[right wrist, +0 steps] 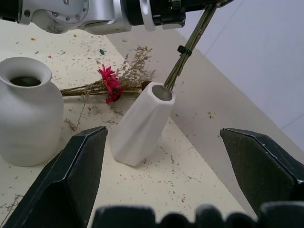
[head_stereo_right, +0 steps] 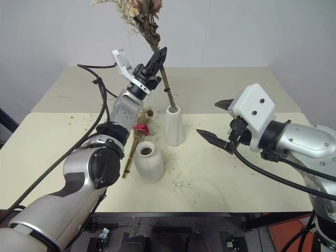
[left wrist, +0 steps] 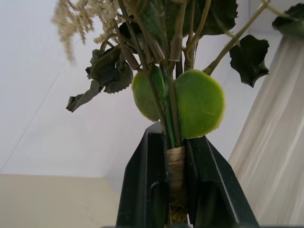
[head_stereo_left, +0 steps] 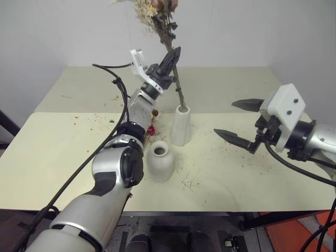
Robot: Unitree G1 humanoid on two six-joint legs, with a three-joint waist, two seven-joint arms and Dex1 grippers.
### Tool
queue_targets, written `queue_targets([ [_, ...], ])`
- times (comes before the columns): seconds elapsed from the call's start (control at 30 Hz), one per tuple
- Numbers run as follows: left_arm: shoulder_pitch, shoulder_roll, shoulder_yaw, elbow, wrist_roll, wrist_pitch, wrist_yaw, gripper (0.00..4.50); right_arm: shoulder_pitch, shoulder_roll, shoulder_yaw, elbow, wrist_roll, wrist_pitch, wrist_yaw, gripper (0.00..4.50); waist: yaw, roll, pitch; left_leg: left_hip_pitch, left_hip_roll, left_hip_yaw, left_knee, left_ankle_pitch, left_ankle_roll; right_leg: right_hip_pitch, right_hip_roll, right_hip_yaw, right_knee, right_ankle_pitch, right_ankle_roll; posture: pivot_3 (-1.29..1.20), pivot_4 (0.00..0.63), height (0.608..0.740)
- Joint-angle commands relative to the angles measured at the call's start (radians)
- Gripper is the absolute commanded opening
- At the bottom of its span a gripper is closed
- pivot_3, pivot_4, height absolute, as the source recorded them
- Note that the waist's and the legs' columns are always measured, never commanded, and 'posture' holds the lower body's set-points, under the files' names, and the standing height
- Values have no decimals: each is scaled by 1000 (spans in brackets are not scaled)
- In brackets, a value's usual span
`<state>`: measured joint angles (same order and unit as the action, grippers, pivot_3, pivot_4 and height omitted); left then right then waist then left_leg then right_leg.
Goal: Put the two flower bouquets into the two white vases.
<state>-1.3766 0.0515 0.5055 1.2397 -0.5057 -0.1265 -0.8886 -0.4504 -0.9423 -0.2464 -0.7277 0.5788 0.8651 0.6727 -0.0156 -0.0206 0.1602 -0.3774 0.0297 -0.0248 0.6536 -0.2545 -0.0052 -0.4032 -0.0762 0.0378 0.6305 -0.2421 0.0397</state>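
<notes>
Standing near the middle of the pale cream bench (head_stereo_left: 236, 173), the tall, slim, tapered matte white vase (head_stereo_left: 180, 126) receives the thin tan stems of the dried bouquet of pale pink roses and beige grasses (head_stereo_left: 157, 13); the stem ends enter its mouth while the blooms rise high above. The left hand (head_stereo_left: 172, 59), its two black fingers closed on the stems well above the vase, holds the bunch tilted. The left wrist view adds detail of this grip: the fingers (left wrist: 145, 185) press a tan-wrapped section of stem from both sides, with round green leaves (left wrist: 199, 102) just above. The shorter, round-bodied white vase with narrow neck (head_stereo_left: 160, 161) stands nearer the robot, apart from the tall one, its mouth empty. The right eye view and right wrist view reveal the second bouquet of magenta daisies with brown sprigs (head_stereo_right: 139, 129) lying flat on the bench beside both vases, partly hidden by the left arm in the left eye view. The right hand (head_stereo_left: 239, 122) hovers to the right of the vases, fingers spread wide, holding nothing.
</notes>
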Motion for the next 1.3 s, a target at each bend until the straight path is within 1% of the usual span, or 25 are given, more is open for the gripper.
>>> queue_targets([
  [0.03,-5,3,-12,-2,15,-18,-3,151,-4,-17,-39,-26,12,0,-15,4500,1,0,0,0,0,0,0,0,0,0,0,0,0,0,0,0,150,740],
  [0.43,28,-15,-76,-13,70,-60,-61,151,-9,-29,-34,-16,11,-4,-19,4500,2,0,0,0,0,0,0,0,0,0,0,0,0,0,0,0,150,740],
  [0.87,40,-27,-125,-11,130,-117,-72,151,-1,-29,-36,-13,10,-4,-38,4500,2,0,0,0,0,0,0,0,0,0,0,0,0,0,0,0,150,740],
  [0.93,48,-28,-137,-17,146,-149,-63,151,-1,-27,-35,-11,11,-6,-41,4500,2,0,0,0,0,0,0,0,0,0,0,0,0,0,0,0,150,740],
  [1.07,72,-29,-145,-28,146,-163,-117,151,9,-19,-30,-1,6,-20,-43,4500,2,0,0,0,0,0,0,0,0,0,0,0,0,0,0,0,150,740],
  [1.3,101,-31,-136,-43,135,-177,-144,151,18,-14,-15,15,-7,-38,-46,4500,1,0,0,0,0,0,0,0,0,0,0,0,0,0,0,0,150,740],
])
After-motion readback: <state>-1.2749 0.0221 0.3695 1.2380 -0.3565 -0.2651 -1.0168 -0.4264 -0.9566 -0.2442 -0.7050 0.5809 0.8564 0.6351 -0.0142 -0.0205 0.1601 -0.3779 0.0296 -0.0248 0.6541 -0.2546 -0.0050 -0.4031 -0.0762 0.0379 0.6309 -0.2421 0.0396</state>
